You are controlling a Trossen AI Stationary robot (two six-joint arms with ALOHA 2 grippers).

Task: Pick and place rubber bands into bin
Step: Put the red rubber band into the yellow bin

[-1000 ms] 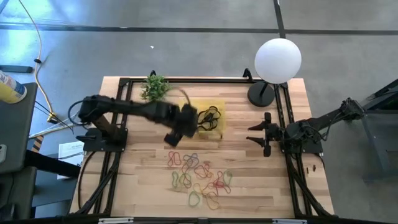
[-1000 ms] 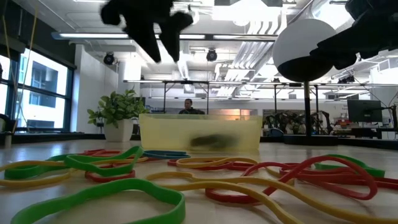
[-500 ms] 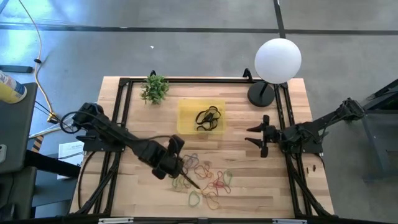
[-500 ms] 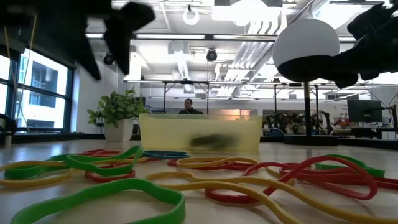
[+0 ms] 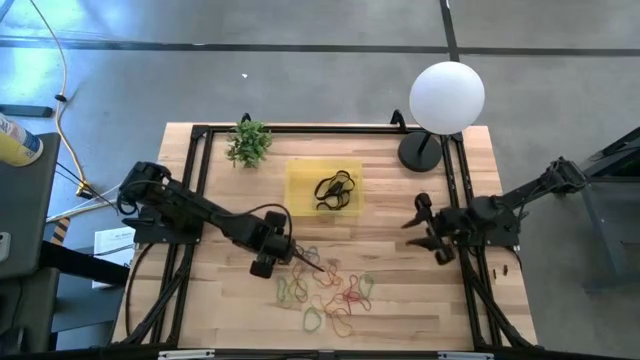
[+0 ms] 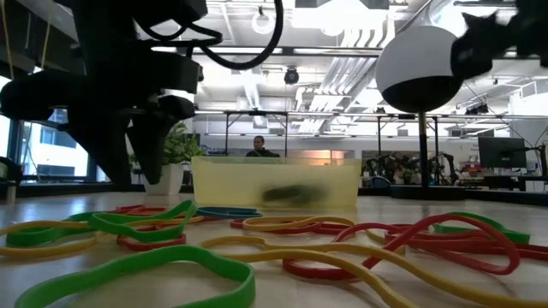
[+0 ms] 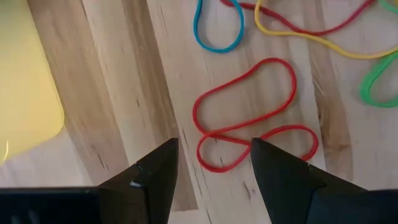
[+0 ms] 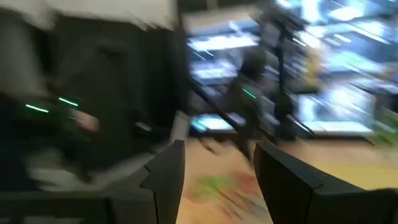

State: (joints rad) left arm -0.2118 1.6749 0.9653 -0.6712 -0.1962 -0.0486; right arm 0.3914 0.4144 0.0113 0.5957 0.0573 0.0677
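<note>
Many rubber bands [image 5: 325, 288] in red, green, yellow, orange and blue lie loose on the wooden table, filling the foreground of the low view [image 6: 257, 239]. The yellow bin [image 5: 322, 188] stands toward the far edge with black bands [image 5: 335, 190] inside. My left gripper [image 5: 285, 255] is open, low over the left edge of the pile. In its wrist view the fingers [image 7: 214, 165] stand on either side of a twisted red band [image 7: 249, 124]. My right gripper [image 5: 425, 225] is open near the table's right side, away from the bands.
A small green plant [image 5: 248, 140] stands at the far left and a lamp with a white globe [image 5: 447, 95] at the far right. Black frame rails [image 5: 195, 200] run along both sides. A person [image 6: 259, 147] shows far off in the room.
My left gripper has swung from beside the bin toward the near edge, come down over the left side of the band pile, then shifted slightly back toward the bin. My right gripper has turned about where it stood. The bands have stayed put.
</note>
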